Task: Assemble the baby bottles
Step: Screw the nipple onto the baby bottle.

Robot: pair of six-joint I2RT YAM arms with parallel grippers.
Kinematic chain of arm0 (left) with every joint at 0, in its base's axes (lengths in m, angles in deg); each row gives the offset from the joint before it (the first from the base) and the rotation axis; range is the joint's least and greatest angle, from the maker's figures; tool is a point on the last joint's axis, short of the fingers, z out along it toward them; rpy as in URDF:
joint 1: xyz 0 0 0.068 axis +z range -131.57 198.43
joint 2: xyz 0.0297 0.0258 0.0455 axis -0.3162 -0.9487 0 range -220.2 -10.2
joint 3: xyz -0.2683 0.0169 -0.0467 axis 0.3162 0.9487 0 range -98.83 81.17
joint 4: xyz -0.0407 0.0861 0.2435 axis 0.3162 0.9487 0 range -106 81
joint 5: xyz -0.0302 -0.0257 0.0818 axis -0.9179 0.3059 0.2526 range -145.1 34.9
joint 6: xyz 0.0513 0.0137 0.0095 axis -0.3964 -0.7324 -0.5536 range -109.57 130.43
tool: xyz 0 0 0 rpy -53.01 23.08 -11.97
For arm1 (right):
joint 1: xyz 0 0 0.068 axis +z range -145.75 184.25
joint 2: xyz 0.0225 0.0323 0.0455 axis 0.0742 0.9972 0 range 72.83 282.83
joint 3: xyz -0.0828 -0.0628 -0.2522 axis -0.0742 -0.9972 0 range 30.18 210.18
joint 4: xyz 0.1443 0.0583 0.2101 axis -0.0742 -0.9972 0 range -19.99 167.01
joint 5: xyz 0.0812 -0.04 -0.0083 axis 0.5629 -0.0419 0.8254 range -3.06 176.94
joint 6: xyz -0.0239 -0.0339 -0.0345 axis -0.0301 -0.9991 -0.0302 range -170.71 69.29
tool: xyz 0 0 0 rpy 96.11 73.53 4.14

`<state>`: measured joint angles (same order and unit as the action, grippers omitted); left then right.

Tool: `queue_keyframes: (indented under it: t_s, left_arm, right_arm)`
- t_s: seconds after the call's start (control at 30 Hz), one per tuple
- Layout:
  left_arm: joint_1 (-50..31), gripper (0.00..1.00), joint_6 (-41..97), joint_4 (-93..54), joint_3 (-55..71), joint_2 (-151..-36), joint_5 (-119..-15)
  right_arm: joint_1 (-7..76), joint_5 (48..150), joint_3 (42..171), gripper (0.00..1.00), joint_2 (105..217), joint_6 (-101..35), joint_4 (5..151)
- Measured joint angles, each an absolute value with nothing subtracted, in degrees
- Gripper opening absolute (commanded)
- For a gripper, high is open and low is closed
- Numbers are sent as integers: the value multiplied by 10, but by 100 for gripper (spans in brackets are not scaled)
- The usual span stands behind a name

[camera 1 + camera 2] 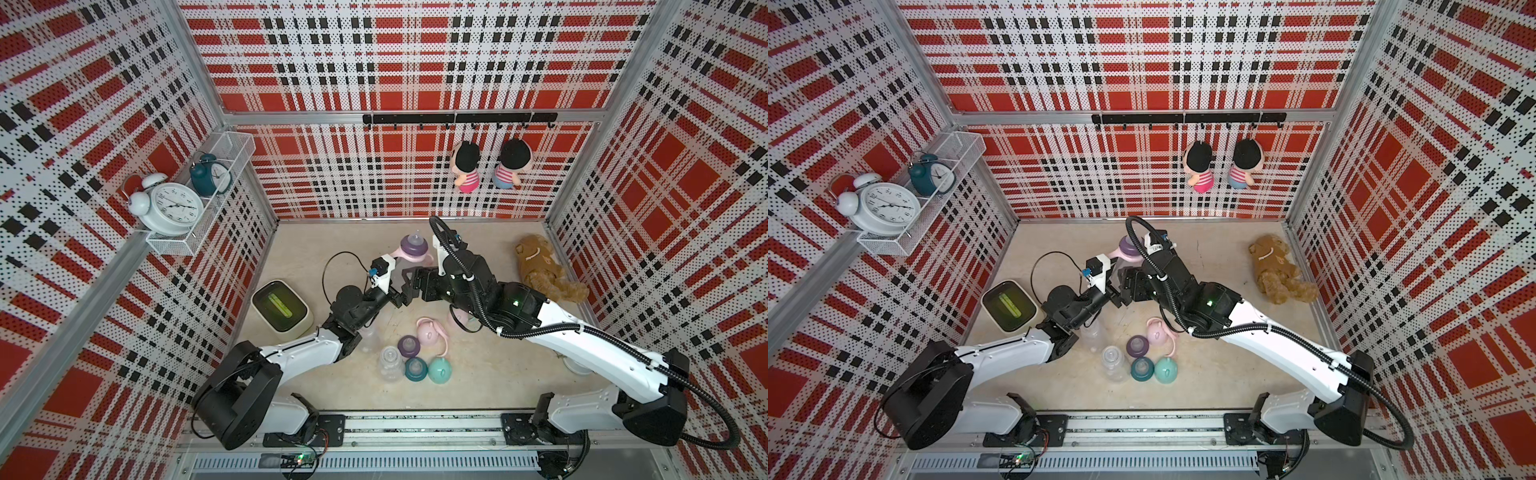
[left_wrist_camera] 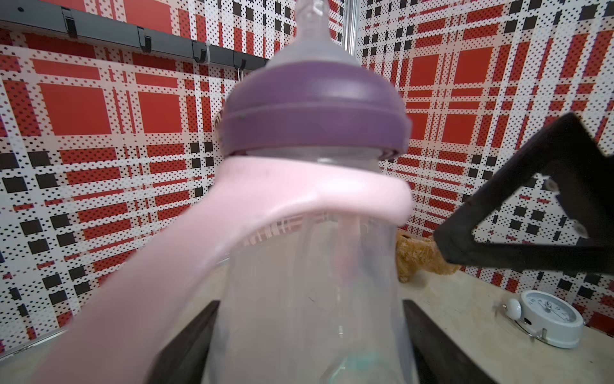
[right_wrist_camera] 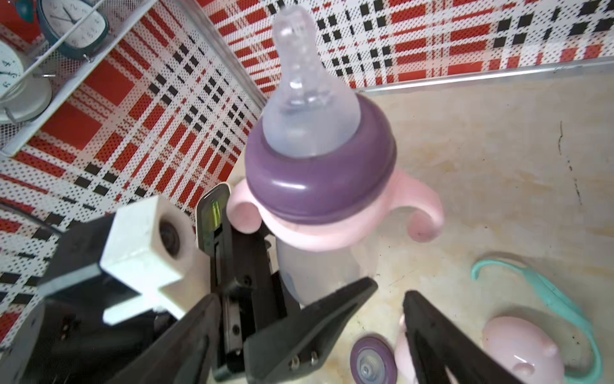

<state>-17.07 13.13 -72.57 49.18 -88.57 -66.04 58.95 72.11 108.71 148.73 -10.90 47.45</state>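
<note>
My left gripper [image 2: 309, 306] is shut on the clear body of a baby bottle [image 1: 413, 249] and holds it upright above the table's back middle. The bottle carries a pink handle ring [image 3: 408, 206], and a purple collar [image 2: 312, 109] with a clear nipple [image 3: 299, 76] sits on top. My right gripper [image 3: 310, 297] stands open beside the bottle's lower body, one finger [image 2: 531, 199] apart from it. Loose on the table lie a clear bottle [image 1: 390, 363], a purple collar [image 1: 409, 345], a teal collar [image 1: 415, 369], a teal dome cap [image 1: 440, 370], a pink dome cap [image 1: 430, 332] and a teal handle ring [image 3: 551, 299].
A brown plush bear [image 1: 544, 270] lies at the back right. A cream box with a green-lit top [image 1: 282, 305] stands at the left. A white alarm clock [image 2: 551, 319] sits on the table. Two clocks fill a wall shelf [image 1: 170, 245], and two dolls [image 1: 467, 166] hang on hooks.
</note>
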Motion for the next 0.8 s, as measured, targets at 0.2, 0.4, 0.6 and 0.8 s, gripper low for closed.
queue_keyframes:
  t_s: [0.2, 0.4, 0.6, 0.8]
  left_arm:
    - [-143, 0, 144, -738, 492, -884, -746]
    - [-123, 0, 180, -786, 492, -885, -851]
    - [-120, 0, 212, -823, 492, -886, -917]
    - [-120, 0, 229, -834, 492, -888, -947]
  right_arm:
    - [542, 804, 1116, 90, 1449, -191, 456]
    - [505, 878, 1134, 90, 1413, -270, 450]
    - [502, 923, 1135, 90, 1418, -336, 436]
    - [502, 943, 1135, 89, 1440, -376, 434]
